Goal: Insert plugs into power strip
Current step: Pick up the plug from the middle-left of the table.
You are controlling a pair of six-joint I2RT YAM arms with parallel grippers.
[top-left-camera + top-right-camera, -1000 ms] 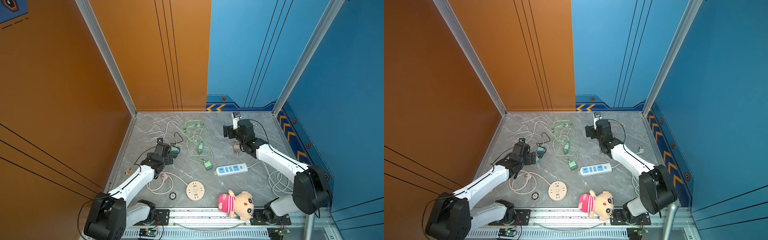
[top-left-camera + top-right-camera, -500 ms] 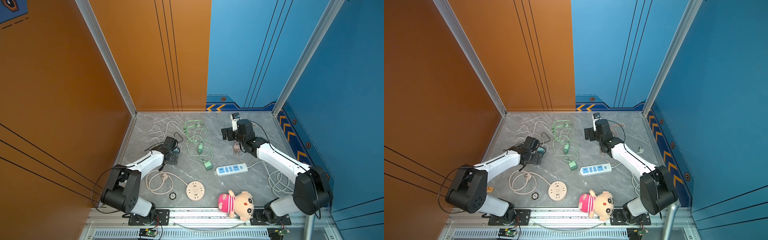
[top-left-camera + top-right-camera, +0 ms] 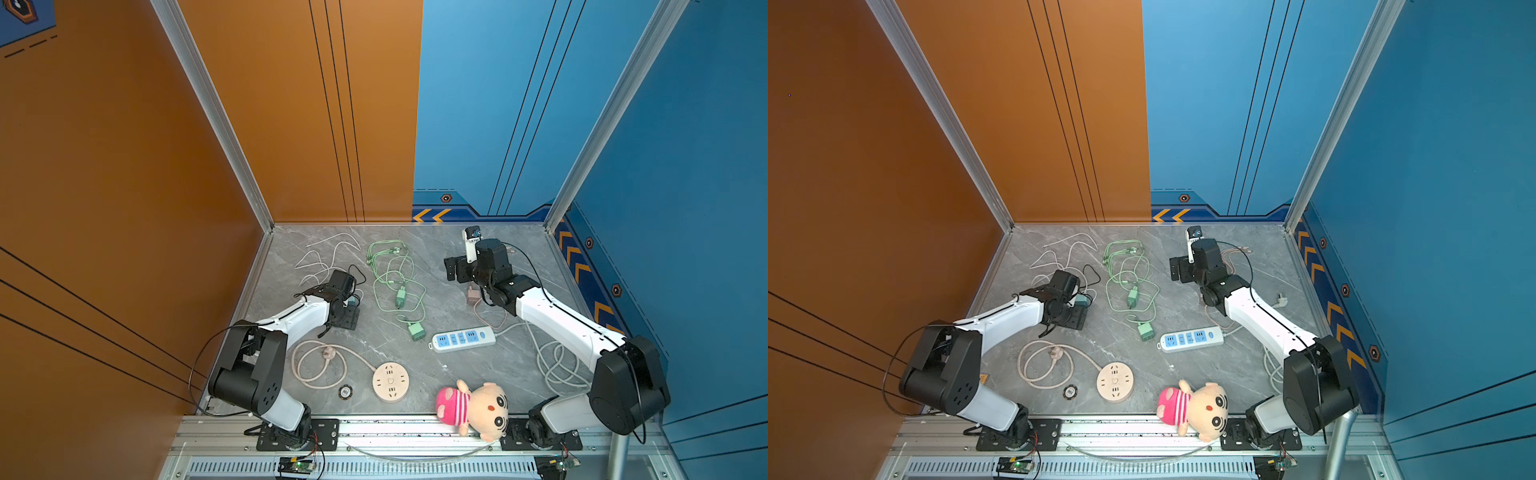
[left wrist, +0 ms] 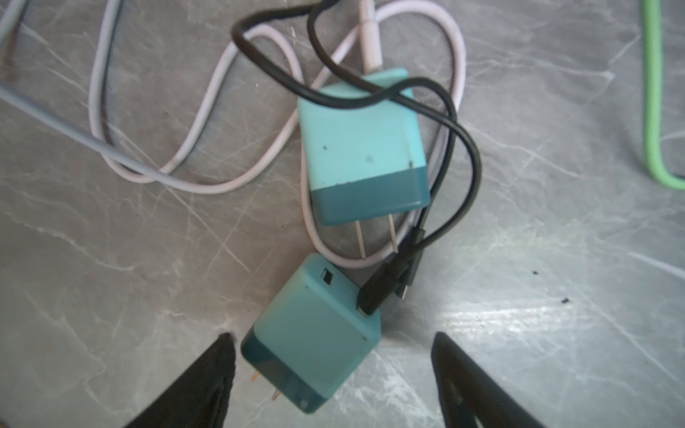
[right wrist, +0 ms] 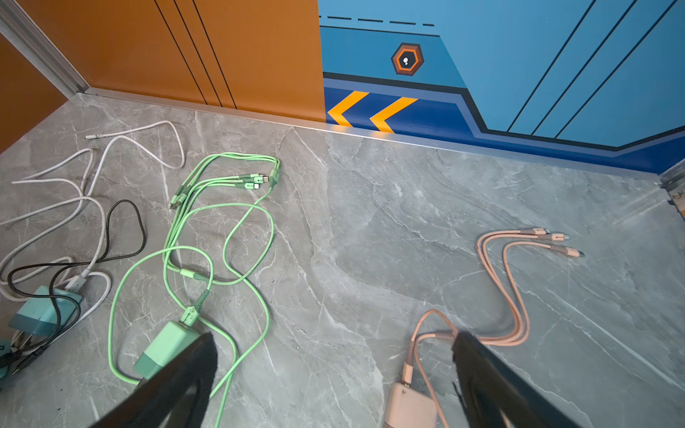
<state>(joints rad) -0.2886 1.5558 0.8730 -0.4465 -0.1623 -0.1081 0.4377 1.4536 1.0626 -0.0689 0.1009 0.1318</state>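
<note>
Left fingers (image 4: 207, 381) open, straddling a teal plug (image 4: 315, 344) on the counter (image 4: 111, 296) — not clamped on it. Right fingers (image 5: 178, 385) spread wide, hovering near the pink plug (image 5: 407, 407).

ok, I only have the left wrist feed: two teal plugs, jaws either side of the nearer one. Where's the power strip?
Observer: The white power strip lies close beside the right arm, on its inner side.
Operator: Anything in it yet?
Observer: No, its blue sockets show empty in both top views.
Operator: What's the right side doing?
Observer: The right gripper is open and empty, raised, with a mint green plug to one side and the pink plug to the other.
</note>
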